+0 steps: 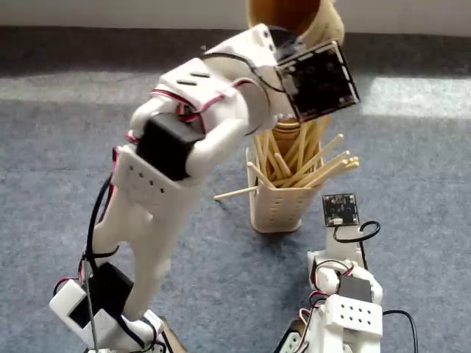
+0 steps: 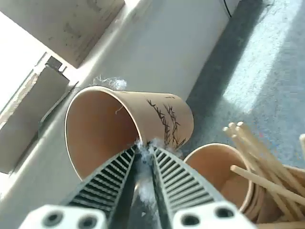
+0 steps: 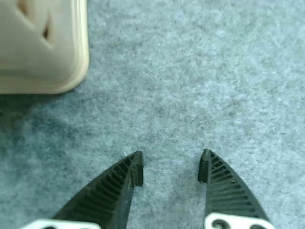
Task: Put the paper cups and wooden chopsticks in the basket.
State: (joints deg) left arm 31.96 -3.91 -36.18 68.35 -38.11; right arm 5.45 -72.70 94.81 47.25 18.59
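- Stretching up from the near left over the grey carpet, the left arm leans toward the far side, its wrist above the basket.
- The right arm sits low at the near right, just beside the basket's near right corner.
- The beige basket stands upright on the carpet, centre of the scene; its rounded lower corner shows in the right wrist view.
- A paper cup, printed with dark sprigs, is held on its side in the air above the basket, at the far edge of the high view.
- A second cup sits mouth-up inside the basket.
- Wooden chopsticks stand bunched in the basket, fanning to the right; they lean beside the second cup.
- One stick juts out leftward from the basket's side.
- The left gripper is clamped narrow on the held cup's rim.
- The right gripper stands spread wide, holding nothing, over bare carpet near the basket.
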